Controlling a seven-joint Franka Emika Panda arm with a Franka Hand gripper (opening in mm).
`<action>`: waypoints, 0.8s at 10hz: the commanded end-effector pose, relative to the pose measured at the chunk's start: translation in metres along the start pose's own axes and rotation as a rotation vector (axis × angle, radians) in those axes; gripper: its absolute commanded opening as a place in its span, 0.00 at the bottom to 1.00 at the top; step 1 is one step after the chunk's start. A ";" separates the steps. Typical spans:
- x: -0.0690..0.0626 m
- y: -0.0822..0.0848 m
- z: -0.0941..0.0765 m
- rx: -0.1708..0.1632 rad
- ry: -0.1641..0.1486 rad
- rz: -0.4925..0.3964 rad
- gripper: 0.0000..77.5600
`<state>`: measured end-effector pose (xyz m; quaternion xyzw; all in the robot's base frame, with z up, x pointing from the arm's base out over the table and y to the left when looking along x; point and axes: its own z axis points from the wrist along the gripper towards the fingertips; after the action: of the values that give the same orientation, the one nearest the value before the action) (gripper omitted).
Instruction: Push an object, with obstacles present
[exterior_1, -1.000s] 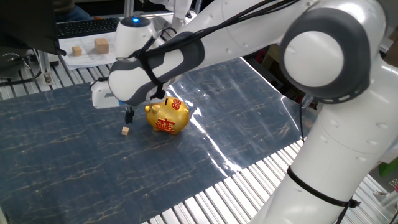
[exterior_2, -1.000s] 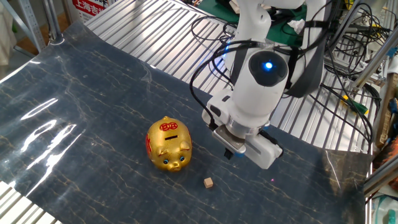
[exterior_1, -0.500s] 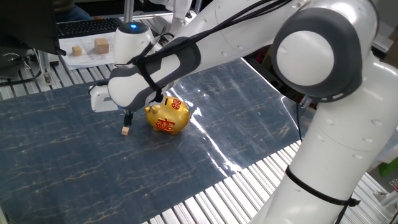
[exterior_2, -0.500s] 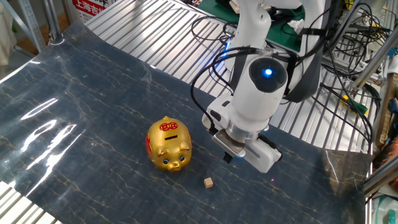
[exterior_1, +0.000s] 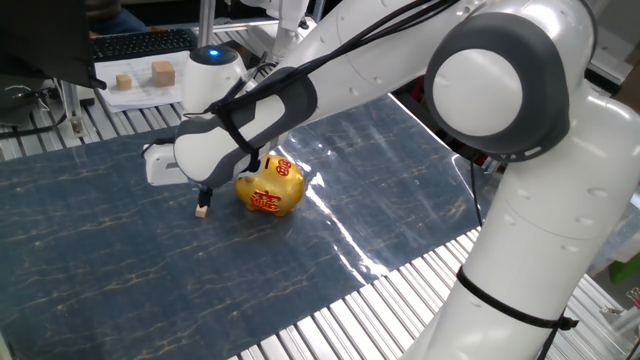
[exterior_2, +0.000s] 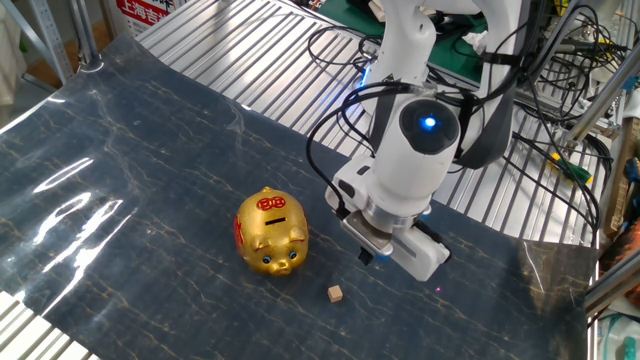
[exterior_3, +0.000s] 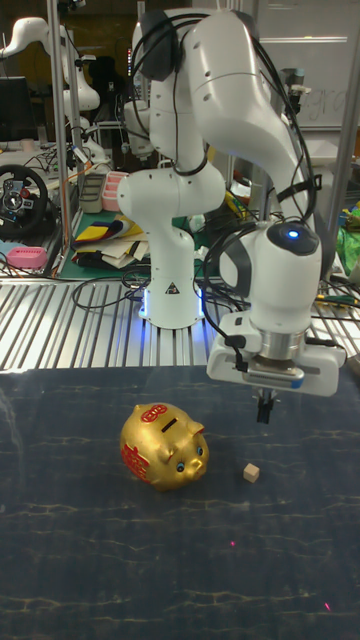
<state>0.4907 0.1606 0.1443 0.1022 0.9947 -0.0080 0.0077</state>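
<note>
The object, a tiny tan wooden cube (exterior_1: 202, 210) (exterior_2: 335, 293) (exterior_3: 251, 472), lies on the blue marbled mat. The obstacle, a shiny gold piggy bank (exterior_1: 270, 186) (exterior_2: 272, 232) (exterior_3: 163, 447) with red characters, stands upright a short way beside it. My gripper (exterior_1: 205, 194) (exterior_2: 366, 256) (exterior_3: 264, 412) points straight down, its dark fingers shut together with nothing between them. Its tips hang just behind and slightly above the cube, apart from it and off to the side of the piggy bank.
The mat (exterior_1: 100, 260) covers a ribbed metal table (exterior_2: 250, 60). Two larger wooden blocks on white paper (exterior_1: 145, 75) sit at the back beside a keyboard (exterior_1: 140, 42). Cables (exterior_2: 560, 120) and the arm's base (exterior_3: 170, 280) crowd the far side.
The gripper has shifted a little closer to the cube and slightly lower. The cube and the piggy bank have stayed where they were.
</note>
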 end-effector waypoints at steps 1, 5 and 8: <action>0.001 0.001 -0.003 -0.002 -0.014 0.005 0.00; 0.001 0.001 -0.003 -0.001 0.005 0.015 0.00; 0.001 0.001 -0.003 -0.003 0.005 0.016 0.00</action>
<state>0.4888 0.1612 0.1461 0.1114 0.9937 -0.0070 0.0038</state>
